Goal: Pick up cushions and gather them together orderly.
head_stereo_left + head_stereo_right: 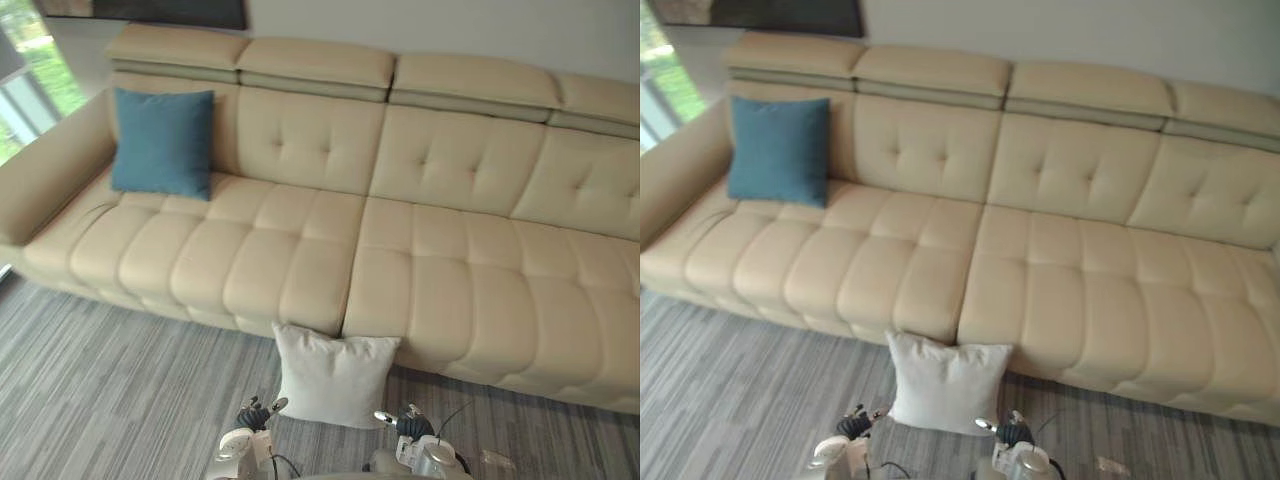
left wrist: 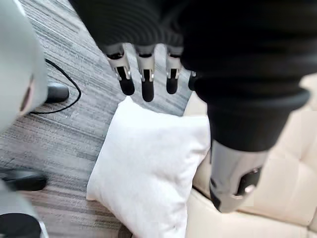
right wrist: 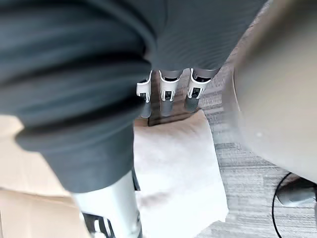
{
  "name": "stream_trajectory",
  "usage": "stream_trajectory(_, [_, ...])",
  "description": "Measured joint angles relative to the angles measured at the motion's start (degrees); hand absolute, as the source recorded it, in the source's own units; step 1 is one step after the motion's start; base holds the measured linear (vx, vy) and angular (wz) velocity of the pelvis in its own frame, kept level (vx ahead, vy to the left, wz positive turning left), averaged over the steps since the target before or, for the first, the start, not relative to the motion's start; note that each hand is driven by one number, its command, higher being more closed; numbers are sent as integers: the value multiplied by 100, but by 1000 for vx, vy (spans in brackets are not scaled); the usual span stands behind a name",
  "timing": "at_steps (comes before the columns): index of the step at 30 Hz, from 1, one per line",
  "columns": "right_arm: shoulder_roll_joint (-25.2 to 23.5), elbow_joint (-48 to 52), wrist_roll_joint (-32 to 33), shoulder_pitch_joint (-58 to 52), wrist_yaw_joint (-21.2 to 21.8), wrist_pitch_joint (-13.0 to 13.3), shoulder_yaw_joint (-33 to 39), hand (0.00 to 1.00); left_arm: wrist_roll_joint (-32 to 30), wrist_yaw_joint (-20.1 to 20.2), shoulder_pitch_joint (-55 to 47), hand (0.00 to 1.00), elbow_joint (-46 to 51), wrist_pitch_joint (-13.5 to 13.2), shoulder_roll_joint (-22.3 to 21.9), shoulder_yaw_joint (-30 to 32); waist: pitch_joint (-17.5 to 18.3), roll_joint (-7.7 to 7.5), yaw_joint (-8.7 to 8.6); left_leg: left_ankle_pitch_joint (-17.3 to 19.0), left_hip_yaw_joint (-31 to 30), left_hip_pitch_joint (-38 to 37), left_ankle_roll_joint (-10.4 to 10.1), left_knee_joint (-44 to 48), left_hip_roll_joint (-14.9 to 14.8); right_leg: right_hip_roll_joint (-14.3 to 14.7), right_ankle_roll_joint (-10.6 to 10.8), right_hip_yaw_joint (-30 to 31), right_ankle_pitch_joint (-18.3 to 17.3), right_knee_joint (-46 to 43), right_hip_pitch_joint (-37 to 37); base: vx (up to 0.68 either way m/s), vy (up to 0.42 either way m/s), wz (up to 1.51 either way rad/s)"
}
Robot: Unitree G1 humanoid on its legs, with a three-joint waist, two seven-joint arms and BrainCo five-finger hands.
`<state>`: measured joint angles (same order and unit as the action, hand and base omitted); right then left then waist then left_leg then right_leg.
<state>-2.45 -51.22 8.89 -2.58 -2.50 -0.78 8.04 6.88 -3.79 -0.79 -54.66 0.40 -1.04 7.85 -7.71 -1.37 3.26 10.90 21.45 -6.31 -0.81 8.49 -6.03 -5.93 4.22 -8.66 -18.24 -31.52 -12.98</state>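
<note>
Because the white square fabric cushion stands on its lower edge on the grey striped carpet floor, only leaning against the front of the beige tufted leather sofa, it is the piece most easily upset. It sits just ahead of both hands' fingertips and between them. The left hand hovers off its left corner and the right hand off its right, each with fingers straight, thumb held apart and nothing in its hold.

If one hand meets the cushion before the other, the soft body would likely tip sideways or flat onto the floor, out from between the palms. A squeeze taken too high may only fold the filling and let it slide free on the lift.

The blue square fabric cushion rests far ahead of the left hand and off to its left, propped against the sofa's backrest. A careless set-down there could topple it or leave the pair crooked.
</note>
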Motion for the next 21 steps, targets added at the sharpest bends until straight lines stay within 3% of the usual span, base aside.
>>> stream_trajectory(1, [25, -133, -1, 23, -4, 17, 96, 0, -3, 3, 25, 0, -81, 4, 54, -58, 10, -99, -13, 4, -14, -3, -25, -1, 102, -15, -379, -20, 570, 723, 70, 137, -92, -16])
stream_trajectory(2, [38, -160, 3, 22, -7, 27, 132, 0, -4, 10, 33, 0, -82, 3, 72, -58, -8, -138, -22, 15, -34, -34, -42, 18, 159, -47, -441, 9, 635, 831, 98, 160, -132, 1])
stream_trajectory(4, [225, -147, 2, 51, -18, 60, 322, 0, -9, 11, 116, 0, -178, 9, -63, -40, -142, 168, -60, 86, -167, -191, -185, 325, -40, 45, -473, -119, 577, 799, 462, 212, -189, 12])
stream_trajectory(5, [331, -172, 5, 18, -28, 48, 380, 0, -8, 13, 109, 0, -167, -2, -161, -32, -130, 240, -32, 69, -172, -147, -219, 616, -151, 85, -480, -146, 575, 822, 580, 211, -195, 9])
stream_trajectory(8, [357, -189, 16, -8, -64, 55, 456, 0, -10, 45, 113, 0, -136, 2, -203, -53, -142, 291, -33, 19, -355, 215, -314, 1682, -388, 159, -592, -232, 514, 982, 890, 131, -150, 6])
stream_trajectory(9, [357, -195, 22, -12, -83, 52, 455, 0, -12, 40, 99, 0, -37, 0, -202, -41, -154, 271, 3, 164, -558, 496, -511, 2169, -512, 215, -668, -206, 491, 1056, 957, 87, -59, -8])
stream_trajectory(11, [357, -201, 25, -17, -96, 47, 456, 0, -11, 39, 97, 0, -10, 3, -201, -41, -163, 256, -13, 341, -752, 626, -549, 2144, -494, 239, -700, -169, 472, 1097, 980, 61, 8, -20])
stream_trajectory(14, [351, -205, 27, 6, -100, 34, 452, 0, -10, 18, 105, 0, 91, 3, -200, -31, -231, 161, -3, 392, -1094, 759, -457, 1425, -328, 225, -675, 70, 462, 1078, 958, 12, 90, -35])
stream_trajectory(15, [368, -201, 27, 14, -104, 38, 438, 0, -10, 16, 111, 0, 93, 4, -202, -33, -222, 185, -3, 165, -1226, 834, -374, 1032, -263, 256, -574, 181, 405, 956, 850, -7, 177, -49])
stream_trajectory(16, [375, -211, 27, 30, -108, 36, 413, 0, -10, 12, 116, 0, 107, 1, -196, -28, -210, 207, 13, 228, -1304, 833, -496, 990, -227, 266, -485, 282, 343, 839, 759, -21, 181, -51])
stream_trajectory(17, [374, -214, 27, 48, -113, 33, 328, 0, -10, -4, 147, 0, 109, 0, -157, -33, -235, 100, 28, 267, -1264, 826, -527, 935, -127, 198, -375, 443, 260, 659, 586, -21, 172, -38])
stream_trajectory(18, [364, -202, 28, 73, -105, 35, 234, 0, -10, -39, 189, 0, 105, 4, -64, -41, -297, 4, 2, 271, -1197, 870, -513, 961, -13, 75, -346, 496, 250, 525, 431, -57, 182, -27])
stream_trajectory(21, [412, -193, 34, 223, -181, 36, 188, 0, 7, -156, 322, 0, 166, 3, 58, -44, -350, -47, 2, 293, -1174, 1455, -466, 1420, 117, -75, -264, 611, 277, 222, -94, -89, 110, -2])
